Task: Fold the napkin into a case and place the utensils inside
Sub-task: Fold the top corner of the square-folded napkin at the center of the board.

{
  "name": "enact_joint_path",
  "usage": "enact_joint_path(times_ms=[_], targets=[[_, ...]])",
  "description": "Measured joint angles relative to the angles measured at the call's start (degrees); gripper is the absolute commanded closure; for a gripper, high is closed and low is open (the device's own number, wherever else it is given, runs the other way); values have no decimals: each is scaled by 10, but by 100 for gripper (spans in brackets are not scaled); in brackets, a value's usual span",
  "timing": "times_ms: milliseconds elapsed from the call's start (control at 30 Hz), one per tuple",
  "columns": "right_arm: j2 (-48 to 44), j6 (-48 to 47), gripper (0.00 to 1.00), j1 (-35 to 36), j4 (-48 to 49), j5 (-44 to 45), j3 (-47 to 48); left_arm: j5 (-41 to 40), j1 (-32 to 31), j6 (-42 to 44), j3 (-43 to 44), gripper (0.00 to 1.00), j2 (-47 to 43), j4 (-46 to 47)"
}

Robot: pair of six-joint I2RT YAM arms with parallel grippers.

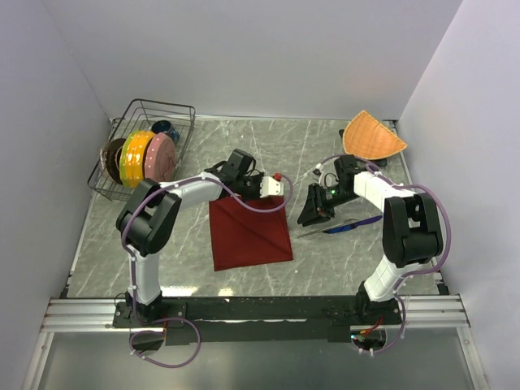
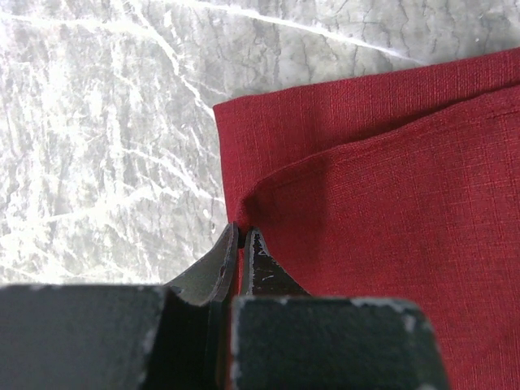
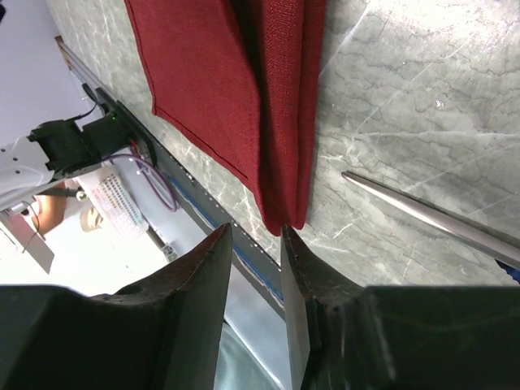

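1. Dark red and doubled over on itself, the napkin (image 1: 248, 236) lies flat in the middle of the bench (image 1: 341, 154), between my two arms.
2. My left claw (image 2: 243, 237) is pinched tight on the napkin's far edge, close to a corner. A raised crease runs from the tips across the cloth.
3. My right claw (image 3: 255, 236) stands at a narrow gap with nothing in it. A doubled fold on the napkin's right side points straight at that gap. I cannot tell whether it touches the tips or stops just short.
4. The next move turns on this, I judge: the cloth lies left of the right claw and dead ahead of its jaws, so a small advance would put the fold between them.
5. The fork (image 3: 422, 213) and the blue-purple knife (image 1: 357, 222) lie together just right of the napkin. Their long axes run roughly across the bench, slightly tilted. The right arm is much the nearer, and neither utensil is inside the cloth yet.
6. The top view gives me the layout but hides the left fingertips under the wrist. The wrist views show the pinch, the gap and the cloth's layers.
7. Farther out, a wire rack of plates (image 1: 146, 154) sits far left and an orange mat (image 1: 372, 136) far right.
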Motion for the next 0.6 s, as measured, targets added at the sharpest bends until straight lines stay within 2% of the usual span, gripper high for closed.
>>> enact_joint_path(times_ms=[400, 600], targets=[[5, -5, 62, 0, -1, -4, 0, 0, -17, 5, 7, 96, 4, 0], [5, -9, 59, 0, -2, -11, 0, -7, -20, -6, 8, 75, 10, 0]])
